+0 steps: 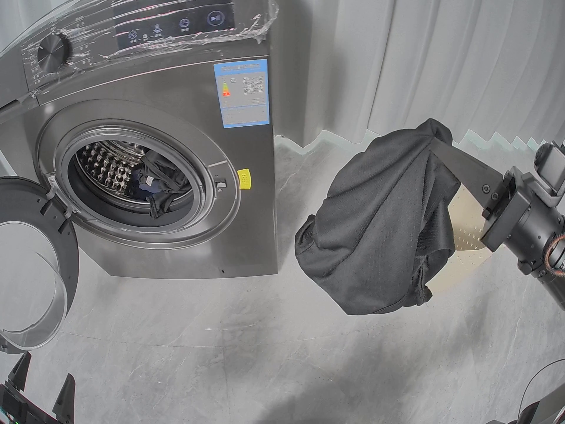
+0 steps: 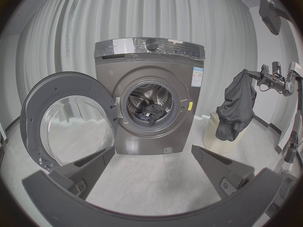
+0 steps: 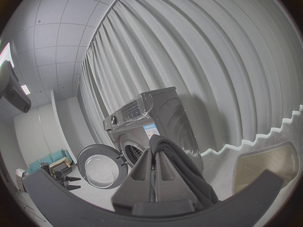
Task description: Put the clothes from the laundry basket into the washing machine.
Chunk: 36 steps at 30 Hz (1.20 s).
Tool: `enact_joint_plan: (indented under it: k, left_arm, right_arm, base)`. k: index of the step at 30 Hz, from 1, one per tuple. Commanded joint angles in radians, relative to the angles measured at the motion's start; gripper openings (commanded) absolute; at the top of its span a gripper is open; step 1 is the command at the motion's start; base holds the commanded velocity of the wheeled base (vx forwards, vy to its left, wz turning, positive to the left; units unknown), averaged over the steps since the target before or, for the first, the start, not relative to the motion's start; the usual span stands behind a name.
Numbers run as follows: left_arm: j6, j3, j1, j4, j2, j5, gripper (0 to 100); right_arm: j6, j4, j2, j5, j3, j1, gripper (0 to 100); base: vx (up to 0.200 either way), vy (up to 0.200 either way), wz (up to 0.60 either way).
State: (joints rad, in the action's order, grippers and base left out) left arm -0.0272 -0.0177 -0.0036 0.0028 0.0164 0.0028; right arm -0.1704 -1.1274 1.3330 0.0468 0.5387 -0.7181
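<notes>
Head view: right gripper (image 1: 442,143) clamps a black garment (image 1: 376,225) above the basket (image 1: 468,234); left gripper (image 1: 42,382) spread wide near washer door (image 1: 69,248).

One washing machine (image 1: 247,225) with one open door (image 1: 69,248) is being shown at the left of the head view, one laundry basket (image 1: 468,231) at the right. Two lots of clothing are being counted: one black garment (image 1: 376,225) at centre right, one dark heap (image 1: 162,186) in the drum (image 1: 109,163). Two grippers are being counted: left gripper (image 1: 46,372) at lower left, right gripper (image 1: 447,148) at right.
</notes>
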Motion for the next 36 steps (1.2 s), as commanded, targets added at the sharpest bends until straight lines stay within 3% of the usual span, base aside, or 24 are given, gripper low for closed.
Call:
enact_joint_plan:
  k: [1, 9, 21, 27, 36]
  left_arm:
    - [0.000, 0.016, 0.001, 0.000, -0.012, 0.000, 100]
    - [-0.002, 0.016, 0.001, 0.000, -0.012, 0.000, 100]
    - [-0.002, 0.016, 0.001, 0.000, -0.012, 0.000, 100]
    - [-0.002, 0.016, 0.001, 0.000, -0.012, 0.000, 100]
    - [0.000, 0.016, 0.001, 0.000, -0.012, 0.000, 100]
  right_arm:
    - [0.000, 0.000, 0.003, -0.001, 0.000, 0.000, 0]
    - [0.000, -0.002, 0.012, -0.002, 0.000, 0.000, 0]
    - [-0.001, -0.002, 0.014, -0.002, -0.002, 0.003, 0]
    - [-0.001, -0.002, 0.022, -0.002, -0.005, 0.006, 0]
    - [-0.001, -0.002, 0.026, -0.004, -0.005, 0.006, 0]
  base:
    - [0.000, 0.200, 0.00]
    - [0.000, 0.050, 0.00]
    - [-0.200, 0.000, 0.00]
    - [0.000, 0.000, 0.00]
    - [0.000, 0.200, 0.00]
